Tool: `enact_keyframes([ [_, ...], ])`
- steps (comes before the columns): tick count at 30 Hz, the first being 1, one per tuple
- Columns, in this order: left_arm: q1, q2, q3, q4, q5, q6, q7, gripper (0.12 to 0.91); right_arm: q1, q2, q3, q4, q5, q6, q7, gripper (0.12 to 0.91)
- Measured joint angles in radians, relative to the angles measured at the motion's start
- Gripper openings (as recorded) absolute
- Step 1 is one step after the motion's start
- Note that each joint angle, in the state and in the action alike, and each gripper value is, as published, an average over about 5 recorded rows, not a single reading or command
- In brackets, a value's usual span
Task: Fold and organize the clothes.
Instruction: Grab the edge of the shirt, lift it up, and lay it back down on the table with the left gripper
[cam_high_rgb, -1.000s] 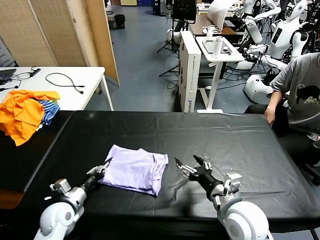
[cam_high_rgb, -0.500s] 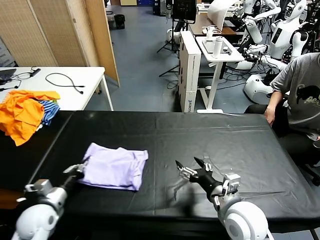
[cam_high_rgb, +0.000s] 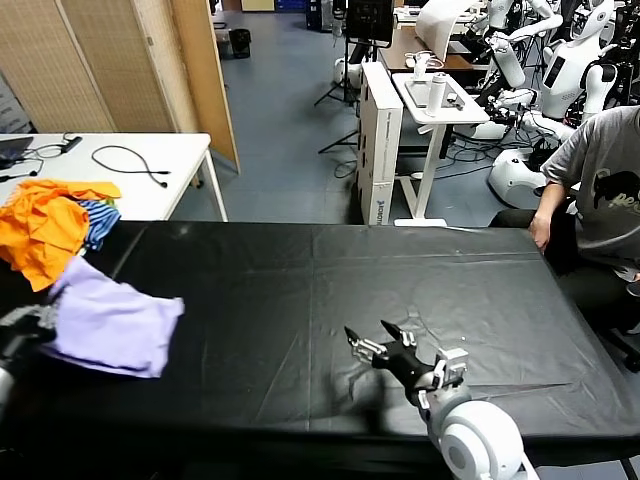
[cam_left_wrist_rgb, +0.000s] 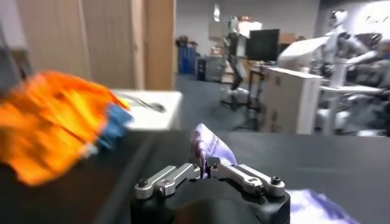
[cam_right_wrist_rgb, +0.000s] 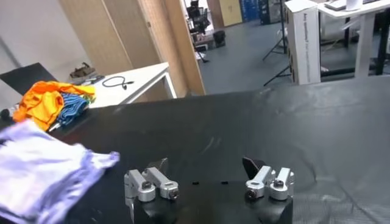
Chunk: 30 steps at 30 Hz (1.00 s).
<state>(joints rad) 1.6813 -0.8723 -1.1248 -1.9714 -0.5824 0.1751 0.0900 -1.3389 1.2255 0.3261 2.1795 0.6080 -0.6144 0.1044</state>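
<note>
The folded pale lavender T-shirt is held up over the far left of the black table, close to the orange heap. My left gripper is above the table's left edge and is shut on the shirt's edge; in the left wrist view its jaws pinch lavender cloth. My right gripper is open and empty, low over the table right of centre. The right wrist view shows its spread fingers and the shirt far off to one side.
A heap of orange and blue-striped garments lies at the table's left end, just behind the shirt. A white side table with a cable stands behind it. A seated person is at the far right.
My left gripper has lifted the folded shirt from the table's middle and carried it to the far left, beside the orange heap. My right gripper has stayed open and nearly still.
</note>
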Motion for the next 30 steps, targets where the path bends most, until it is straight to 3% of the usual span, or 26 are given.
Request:
enact_keyframes([
  [4,0.015,-0.011,-0.007,-0.074,0.111,0.034,-0.035,0.182,-0.006,0.001,0.005,0.005,0.0,-0.001,0.002,0.907],
  [7,0.0,-0.048,0.058,-0.148,0.173,0.079,-0.064,0.182,-0.015,0.001,0.016,0.017,0.0,-0.004,0.005,0.907],
  [13,-0.057,-0.167,0.332,-0.231,0.231,0.14,-0.117,0.182,-0.039,-0.001,0.042,0.039,-0.001,-0.006,0.008,0.907],
  [18,-0.112,-0.274,0.572,-0.216,0.238,0.153,-0.166,0.182,-0.053,0.012,0.046,0.042,-0.007,-0.012,0.011,0.907],
  [25,-0.164,-0.39,0.778,-0.16,0.268,0.149,-0.175,0.184,-0.044,0.015,0.035,0.04,0.028,-0.034,0.016,0.907],
  [27,-0.171,-0.4,0.801,-0.158,0.279,0.15,-0.166,0.22,-0.04,0.009,0.034,0.039,0.042,-0.039,0.015,0.907],
  [30,-0.174,-0.399,0.817,-0.173,0.305,0.142,-0.149,0.366,-0.032,-0.002,0.028,0.033,0.057,-0.046,0.011,0.907],
])
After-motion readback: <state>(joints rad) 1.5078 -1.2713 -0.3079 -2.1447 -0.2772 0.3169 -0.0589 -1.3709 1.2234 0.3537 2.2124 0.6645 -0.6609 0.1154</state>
